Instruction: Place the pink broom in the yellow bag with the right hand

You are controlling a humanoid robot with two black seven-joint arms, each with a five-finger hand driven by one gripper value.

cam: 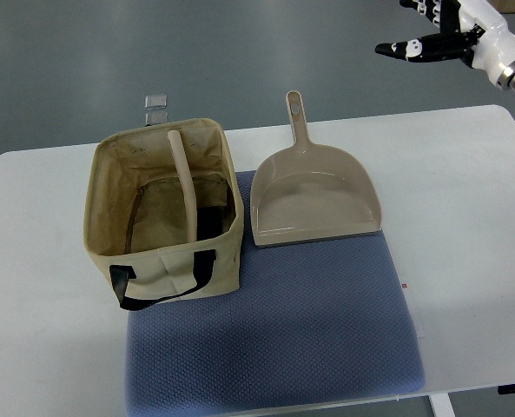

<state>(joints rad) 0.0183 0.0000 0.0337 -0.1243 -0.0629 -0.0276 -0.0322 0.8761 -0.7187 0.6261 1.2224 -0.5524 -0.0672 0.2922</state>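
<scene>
The pale pink plastic broom (185,178) already stands handle-up inside the open yellowish canvas bag (201,269), so the task looks done, while the right hand (435,35), seemingly open-fingered, holds nothing, raised well apart.

Even, bright overhead light leaves the white table (465,217) slightly washed out below the right hand (435,39), shadows stay soft and short, focus is sharp throughout, and the table edges bow slightly.

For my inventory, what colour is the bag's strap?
Black strap, clearest in the top view.
</scene>
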